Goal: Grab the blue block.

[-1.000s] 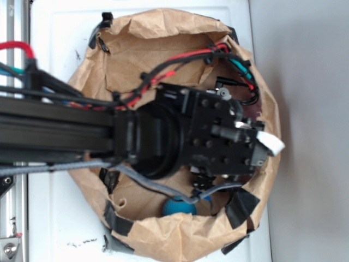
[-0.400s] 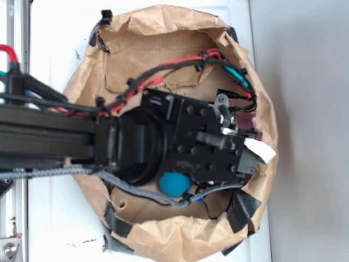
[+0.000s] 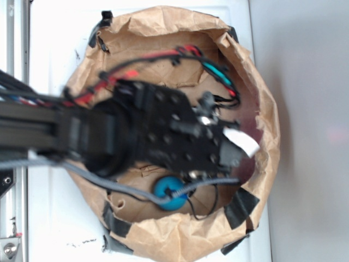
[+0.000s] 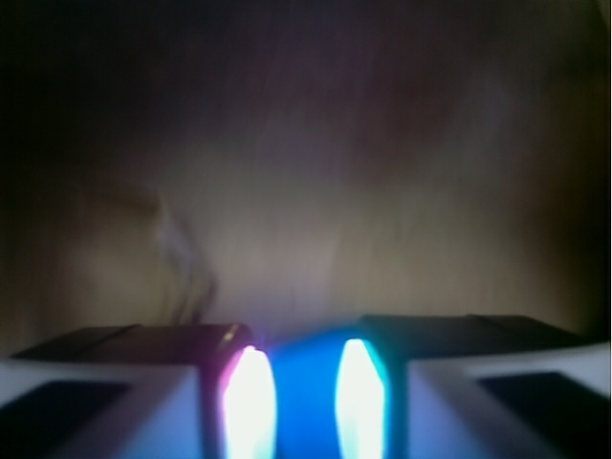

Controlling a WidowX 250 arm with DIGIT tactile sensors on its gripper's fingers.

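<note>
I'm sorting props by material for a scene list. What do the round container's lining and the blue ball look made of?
The container lining looks like brown kraft paper, matte and creased, with torn edges, held by strips of black tape. The blue ball is teal with a dull surface, perhaps rubber or foam; the picture is too blurred, and a cable crosses it, so I cannot say.

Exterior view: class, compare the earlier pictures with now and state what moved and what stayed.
The black robot arm and gripper shifted left in the picture, uncovering the round teal-blue ball more fully. In the wrist view a bright blue thing sits between the fingers. The crumpled brown paper bag stayed put.
</note>
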